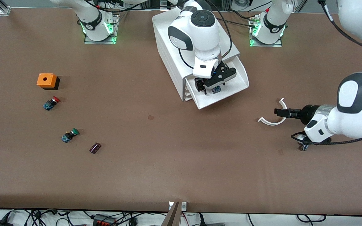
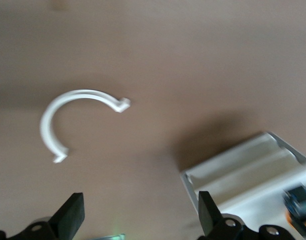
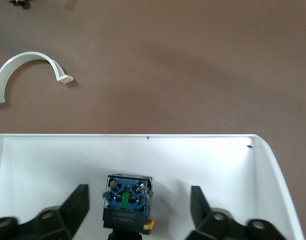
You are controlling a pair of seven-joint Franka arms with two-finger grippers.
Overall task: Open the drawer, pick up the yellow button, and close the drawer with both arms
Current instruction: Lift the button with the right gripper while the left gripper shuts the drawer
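The top drawer (image 1: 228, 94) of the white cabinet (image 1: 168, 47) is pulled out. The button (image 1: 216, 89) lies in it. Its blue base (image 3: 127, 196) faces the right wrist camera and a bit of yellow cap (image 3: 149, 226) shows. My right gripper (image 1: 214, 86) hangs over the drawer (image 3: 43, 165), open, with one finger on each side of the button and a gap on both sides (image 3: 139, 207). My left gripper (image 1: 276, 112) is open (image 2: 138, 220) and holds nothing. It is over the table by a white curved piece (image 1: 273, 121) (image 2: 58, 107). The left wrist view also shows the drawer's corner (image 2: 233, 175) and the button (image 2: 298, 200).
Toward the right arm's end of the table lie an orange box (image 1: 46, 80), a red-capped button (image 1: 51, 103), a green-capped button (image 1: 70, 135) and a small dark object (image 1: 95, 147). The white curved piece lies on the table between the drawer and the left arm.
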